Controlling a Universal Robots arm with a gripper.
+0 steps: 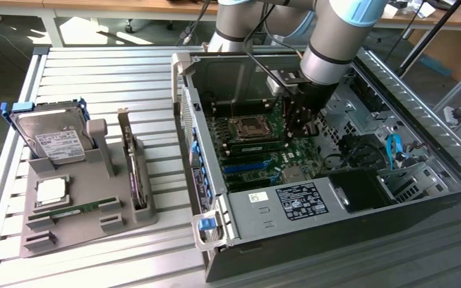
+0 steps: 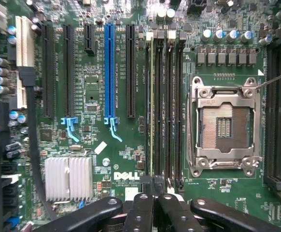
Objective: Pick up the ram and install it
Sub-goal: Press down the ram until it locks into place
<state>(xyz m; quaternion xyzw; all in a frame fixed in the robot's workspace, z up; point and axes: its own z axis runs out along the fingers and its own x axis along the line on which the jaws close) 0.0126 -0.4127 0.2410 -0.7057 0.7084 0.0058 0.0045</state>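
Two rams are figured. Where does each lie? (Reader)

One ram (image 1: 74,209) stands on its long edge on the grey parts tray (image 1: 126,225), on the exterior view's left, well apart from the arm. A second ram in the slot (image 2: 151,106) shows as a thin green edge standing in the DIMM slot nearest the blue PCIe slot (image 2: 109,67). (Legend)

And the gripper (image 2: 155,198)? (Reader)

Its fingers are pressed together with nothing visible between them. It hangs inside the computer case (image 1: 311,240), over one end of the DIMM bank beside the CPU socket (image 2: 225,126). The seated stick's long axis runs straight away from the fingertips, parallel to the blue slot. Whether the fingers touch its edge cannot be told. (Legend)
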